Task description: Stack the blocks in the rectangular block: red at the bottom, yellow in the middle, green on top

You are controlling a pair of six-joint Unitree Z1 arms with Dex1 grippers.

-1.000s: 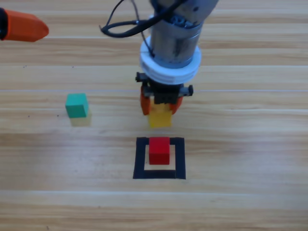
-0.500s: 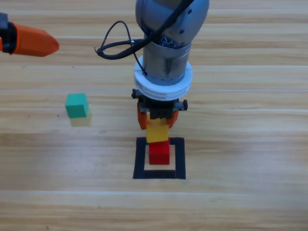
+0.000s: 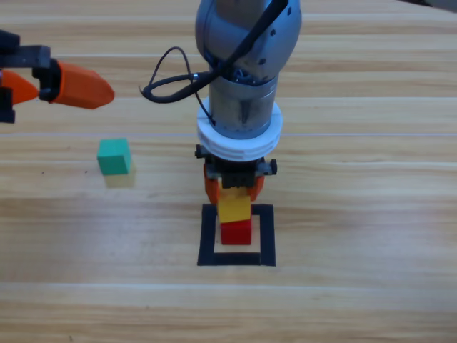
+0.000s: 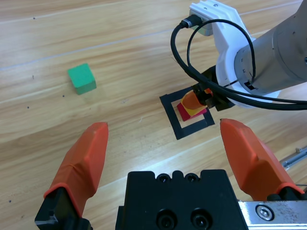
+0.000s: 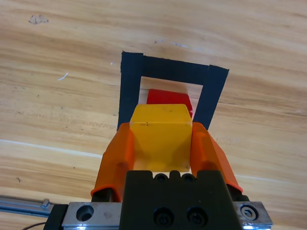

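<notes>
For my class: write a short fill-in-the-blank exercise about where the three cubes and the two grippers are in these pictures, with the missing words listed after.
1. The right gripper is shut on the ____ cube.
2. The red cube sits inside the black ____ rectangle.
3. The ____ cube lies alone on the table, left of the rectangle.
4. The left gripper has its jaws ____ and holds nothing.

Missing words: yellow; tape; green; open

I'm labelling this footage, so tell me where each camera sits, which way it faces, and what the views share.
High view: above the table, looking down; both arms show, right gripper over the rectangular block.
Left wrist view: on the left arm, looking along the open left gripper toward the green cube.
Right wrist view: looks along jaws gripping the yellow cube above the red cube.
All three share the yellow and red cubes.
</notes>
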